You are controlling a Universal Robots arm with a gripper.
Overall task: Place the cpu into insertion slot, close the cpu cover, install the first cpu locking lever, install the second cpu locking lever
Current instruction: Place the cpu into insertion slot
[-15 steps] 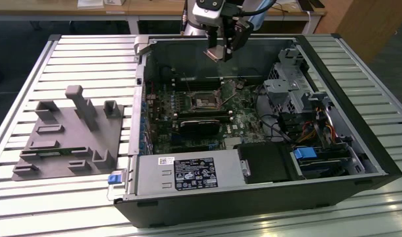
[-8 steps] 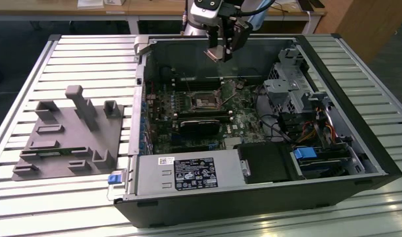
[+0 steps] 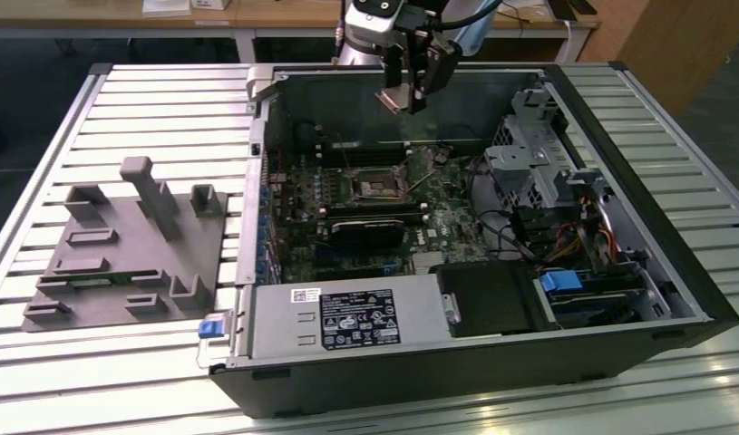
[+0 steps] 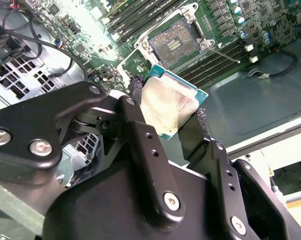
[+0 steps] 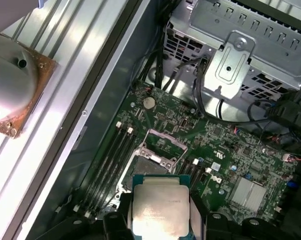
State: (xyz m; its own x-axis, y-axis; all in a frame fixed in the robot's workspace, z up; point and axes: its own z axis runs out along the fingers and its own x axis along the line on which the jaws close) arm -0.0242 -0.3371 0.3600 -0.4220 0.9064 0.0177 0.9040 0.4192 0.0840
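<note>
You have the cpu (image 5: pixel 158 210), a flat square chip with a matte silvery-beige metal face and thin green rim, clamped by opposite edges between the black fingers (image 4: pixel 196 131) of the end effector (image 4: pixel 168 100). Its face is toward both wrist cameras, and it is held above the dark-centred, metal-rimmed insertion slot (image 5: pixel 149 169) inside the open case (image 3: pixel 466 367).

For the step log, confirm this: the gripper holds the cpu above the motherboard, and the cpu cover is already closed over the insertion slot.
Not closed: in the first wrist view the cpu cover stands swung up, leaving the insertion slot open. The gripper does hold the cpu above the motherboard.
</note>
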